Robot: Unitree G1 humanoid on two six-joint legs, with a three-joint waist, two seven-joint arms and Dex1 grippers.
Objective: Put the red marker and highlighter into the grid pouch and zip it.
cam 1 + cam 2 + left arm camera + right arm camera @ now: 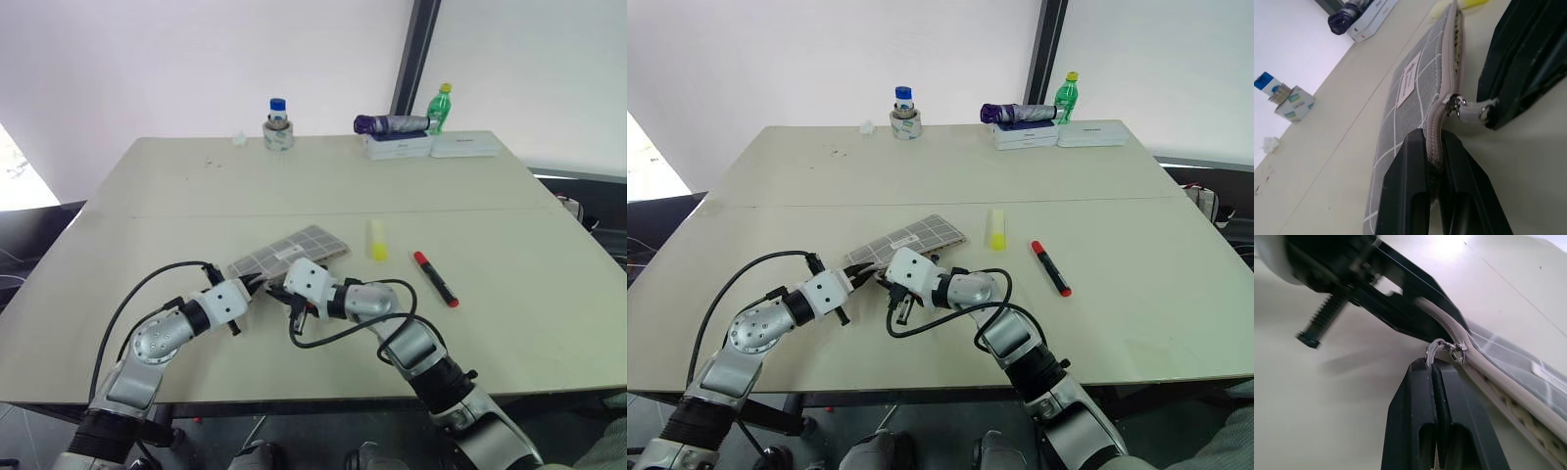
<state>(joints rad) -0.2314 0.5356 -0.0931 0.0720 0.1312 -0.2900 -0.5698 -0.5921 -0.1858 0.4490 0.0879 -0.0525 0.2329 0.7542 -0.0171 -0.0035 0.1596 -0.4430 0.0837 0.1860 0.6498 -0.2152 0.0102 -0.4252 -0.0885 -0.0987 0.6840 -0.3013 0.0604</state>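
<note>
The grid pouch [292, 252] lies flat on the table, grey with white lines and a white label [1409, 81]. My left gripper [1434, 141] is shut on the pouch's near zipper corner. My right gripper [1433, 365] is shut on the metal zipper pull [1469, 111], right beside the left fingers. The two hands meet at the pouch's near end [269, 284]. The highlighter [377, 239], pale with a yellow end, lies just right of the pouch. Farther right lies the red marker [435, 278], black in the middle. Both rest on the table outside the pouch.
At the table's far edge stand a tape roll with a blue-capped jar [278, 127], white boxes carrying a folded purple umbrella [397, 137], and a green bottle [441, 108]. Black cables [333, 338] loop off both wrists near the front edge.
</note>
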